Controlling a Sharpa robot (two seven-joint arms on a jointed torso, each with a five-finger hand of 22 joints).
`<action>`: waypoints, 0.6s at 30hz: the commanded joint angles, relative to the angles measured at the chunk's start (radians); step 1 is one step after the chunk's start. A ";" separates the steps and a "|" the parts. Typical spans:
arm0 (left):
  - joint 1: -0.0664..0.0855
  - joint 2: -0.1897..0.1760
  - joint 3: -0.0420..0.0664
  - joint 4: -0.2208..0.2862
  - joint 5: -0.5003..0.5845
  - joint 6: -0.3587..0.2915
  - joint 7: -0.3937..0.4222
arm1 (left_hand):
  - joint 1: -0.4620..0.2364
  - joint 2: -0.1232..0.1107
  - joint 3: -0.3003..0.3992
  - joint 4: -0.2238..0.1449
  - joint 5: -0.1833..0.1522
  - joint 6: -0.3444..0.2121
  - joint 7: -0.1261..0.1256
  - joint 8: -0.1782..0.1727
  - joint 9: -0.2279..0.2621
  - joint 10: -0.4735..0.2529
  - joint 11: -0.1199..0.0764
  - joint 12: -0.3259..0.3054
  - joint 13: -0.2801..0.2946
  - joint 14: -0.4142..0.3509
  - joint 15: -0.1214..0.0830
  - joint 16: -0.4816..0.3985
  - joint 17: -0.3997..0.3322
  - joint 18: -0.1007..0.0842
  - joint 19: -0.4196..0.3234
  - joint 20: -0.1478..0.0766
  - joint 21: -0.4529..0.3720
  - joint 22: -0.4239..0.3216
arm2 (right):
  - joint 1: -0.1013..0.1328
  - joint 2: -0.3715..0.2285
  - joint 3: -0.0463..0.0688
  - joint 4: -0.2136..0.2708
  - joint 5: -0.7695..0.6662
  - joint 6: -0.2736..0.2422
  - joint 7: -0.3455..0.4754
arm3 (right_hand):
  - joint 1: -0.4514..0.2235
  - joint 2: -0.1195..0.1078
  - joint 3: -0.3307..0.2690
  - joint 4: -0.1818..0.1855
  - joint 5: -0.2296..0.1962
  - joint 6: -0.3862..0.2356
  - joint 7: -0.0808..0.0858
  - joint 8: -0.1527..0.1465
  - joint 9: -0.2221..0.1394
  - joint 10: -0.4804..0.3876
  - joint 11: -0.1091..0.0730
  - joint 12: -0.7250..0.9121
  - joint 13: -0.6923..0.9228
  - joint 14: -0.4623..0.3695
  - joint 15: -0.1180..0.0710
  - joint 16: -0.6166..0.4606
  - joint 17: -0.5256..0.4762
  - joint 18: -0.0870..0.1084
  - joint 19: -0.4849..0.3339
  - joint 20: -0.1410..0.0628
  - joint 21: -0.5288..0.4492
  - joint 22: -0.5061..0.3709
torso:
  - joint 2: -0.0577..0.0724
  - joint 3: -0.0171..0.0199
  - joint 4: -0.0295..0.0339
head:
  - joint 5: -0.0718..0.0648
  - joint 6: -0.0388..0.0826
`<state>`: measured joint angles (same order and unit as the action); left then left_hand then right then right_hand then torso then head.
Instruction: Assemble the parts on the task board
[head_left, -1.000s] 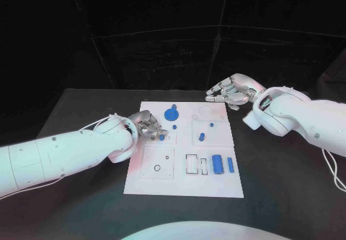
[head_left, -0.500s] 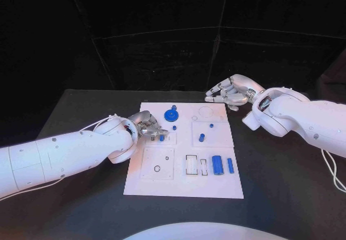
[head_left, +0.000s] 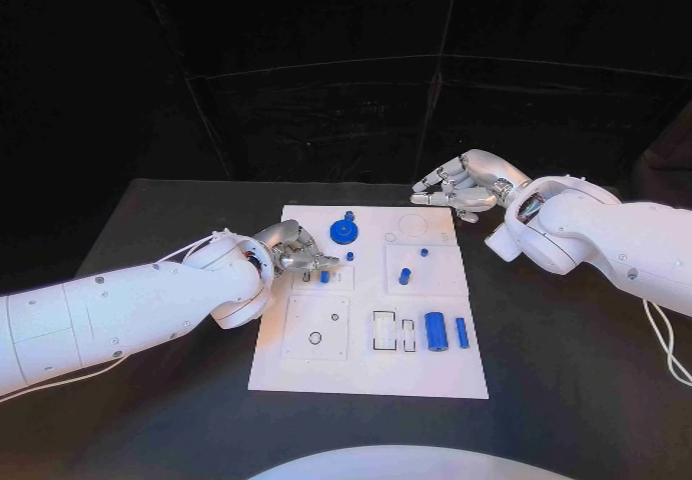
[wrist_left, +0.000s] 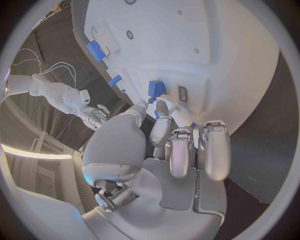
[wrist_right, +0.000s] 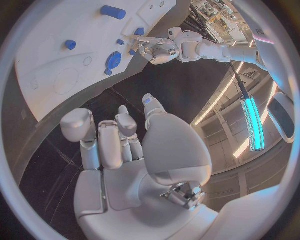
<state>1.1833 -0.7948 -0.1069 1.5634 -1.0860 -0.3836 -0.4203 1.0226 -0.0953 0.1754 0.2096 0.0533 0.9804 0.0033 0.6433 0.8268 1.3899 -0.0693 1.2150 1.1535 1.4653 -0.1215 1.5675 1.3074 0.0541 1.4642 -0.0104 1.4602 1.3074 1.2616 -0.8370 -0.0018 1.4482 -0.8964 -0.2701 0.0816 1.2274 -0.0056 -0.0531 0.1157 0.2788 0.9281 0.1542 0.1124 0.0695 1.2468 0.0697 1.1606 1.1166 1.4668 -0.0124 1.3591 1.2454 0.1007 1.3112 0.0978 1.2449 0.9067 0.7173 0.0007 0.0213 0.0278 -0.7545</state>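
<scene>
- Head view: the task board (head_left: 368, 372), a flat matte white plate with shallow square and round recesses, lies in the middle of the black worktop (head_left: 173, 420).
- The silver left hand (head_left: 294, 252) sits at the board's left edge, fingers curled in close to a small blue peg (head_left: 325, 277); from here I cannot tell whether it holds anything.
- A round blue disc with a knob (head_left: 343, 231) stands near the board's far edge; a short blue peg (head_left: 405, 274) stands in a square recess (upright, it seems).
- A thick blue cylinder (head_left: 434, 329) and a thinner blue bar (head_left: 462, 332) lie side by side near the board's right edge.
- The right hand (head_left: 459, 186) hovers beyond the board's far right corner, fingers curled with nothing in them.
- Left wrist view: the smooth metallic fingertips (wrist_left: 161, 108) of the left hand (wrist_left: 178, 145) are close to a small blocky blue part (wrist_left: 155, 89) on the white board (wrist_left: 237, 55).
- Right wrist view: the right hand (wrist_right: 122, 145) shows bent fingers, empty, over dark worktop beside the board (wrist_right: 44, 75).
- Against the frame a second ago, the left hand has edged slightly toward the board's far end; the right hand has barely shifted.
</scene>
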 joint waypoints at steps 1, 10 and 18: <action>0.002 -0.007 0.001 0.011 0.034 0.019 0.034 | -0.025 -0.013 -0.036 0.015 -0.002 -0.004 0.001 -0.006 -0.003 0.001 0.007 -0.004 -0.001 0.106 0.003 0.003 0.263 -0.016 0.052 0.000 -0.005 0.087 | 0.002 0.001 0.001 -0.002 0.006 0.004 0.009 | -0.007 0.003 -0.003 0.004 0.006 0.004 -0.001 0.006 0.002 -0.006 -0.004 -0.001 -0.001 0.036 -0.002 -0.003 -0.001 0.018 -0.001 -0.008 -0.005 -0.001 | 0.000 0.0005 -0.0006 | 0.001 -0.001; 0.002 -0.027 0.001 0.026 0.039 0.061 0.023 | -0.031 -0.020 -0.086 0.031 -0.002 -0.001 0.001 -0.013 -0.006 -0.001 0.008 -0.005 -0.002 0.106 0.003 0.003 0.263 -0.016 0.052 0.001 -0.006 0.087 | 0.002 0.000 0.001 -0.007 0.007 0.007 0.008 | -0.007 0.003 -0.003 0.004 0.006 0.004 -0.001 0.006 0.002 -0.006 -0.004 -0.001 -0.001 0.036 -0.002 -0.003 -0.001 0.018 -0.001 -0.008 -0.005 -0.001 | 0.000 0.0014 -0.0015 | 0.003 -0.004; 0.002 -0.039 0.001 0.034 0.038 0.090 0.012 | -0.026 -0.020 -0.104 0.033 -0.001 -0.001 0.002 -0.016 -0.007 -0.002 0.008 -0.007 -0.004 0.106 0.004 0.003 0.263 -0.016 0.051 0.002 -0.007 0.085 | 0.002 -0.001 0.000 -0.009 0.007 0.008 0.007 | -0.007 0.003 -0.003 0.004 0.006 0.004 -0.001 0.006 0.002 -0.006 -0.004 -0.001 -0.001 0.036 -0.002 -0.003 -0.001 0.018 -0.001 -0.008 -0.005 -0.001 | 0.000 0.0006 -0.0010 | 0.001 -0.001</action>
<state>1.1837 -0.8317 -0.1064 1.5938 -1.0535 -0.3292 -0.4091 1.0022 -0.1157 0.0765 0.2428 0.0533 0.9804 0.0033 0.6312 0.8212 1.3900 -0.0694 1.2150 1.1507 1.4653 -0.1214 1.5675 1.3074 0.0541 1.4642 -0.0103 1.4562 1.3074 1.2614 -0.8377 -0.0020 1.4392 -0.8941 -0.2691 0.0816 1.2277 -0.0059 -0.0531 0.1157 0.2788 0.9281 0.1542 0.1124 0.0700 1.2468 0.0697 1.1605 1.1168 1.4667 -0.0124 1.3591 1.2454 0.1006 1.3112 0.0978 1.2449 0.9068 0.7173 0.0016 0.0203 0.0297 -0.7560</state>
